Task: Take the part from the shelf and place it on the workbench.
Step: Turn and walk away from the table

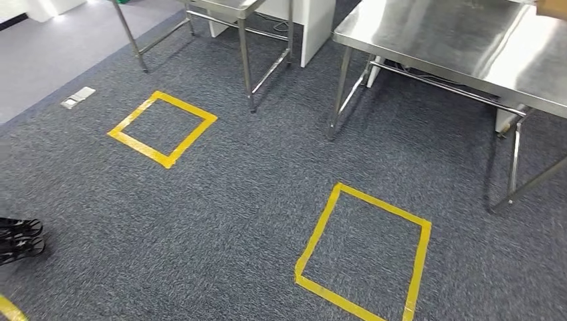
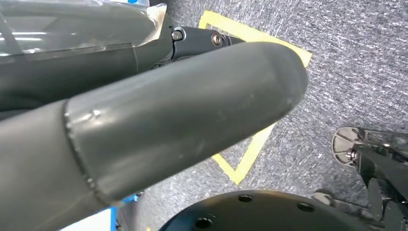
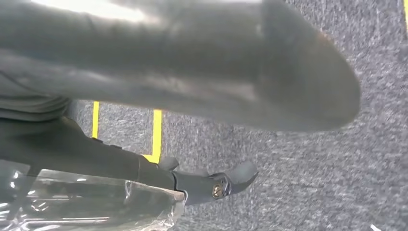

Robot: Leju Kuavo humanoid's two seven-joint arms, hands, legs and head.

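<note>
My left hand [image 1: 20, 242] is out of sight in the head view, low beside my body. In the left wrist view its thick grey thumb [image 2: 183, 115] lies across the picture, with a dark finger [image 2: 202, 39] stretched out behind it and crinkled clear plastic [image 2: 72, 29] along the fingers. My right hand [image 3: 144, 173] looks much the same: a blurred grey thumb [image 3: 216, 67], a dark finger [image 3: 226, 180] reaching out, and clear plastic [image 3: 86, 207] lying against it. What the plastic wraps is hidden. The steel workbench [image 1: 468, 47] stands ahead on the right.
Grey carpet carries two yellow tape squares, one close ahead on the right [image 1: 364, 254] and one further off on the left [image 1: 162, 128]. A second steel table [image 1: 244, 40] stands at the back, with a white cabinet [image 1: 314, 27] behind it. A floor socket [image 1: 78, 97] sits far left.
</note>
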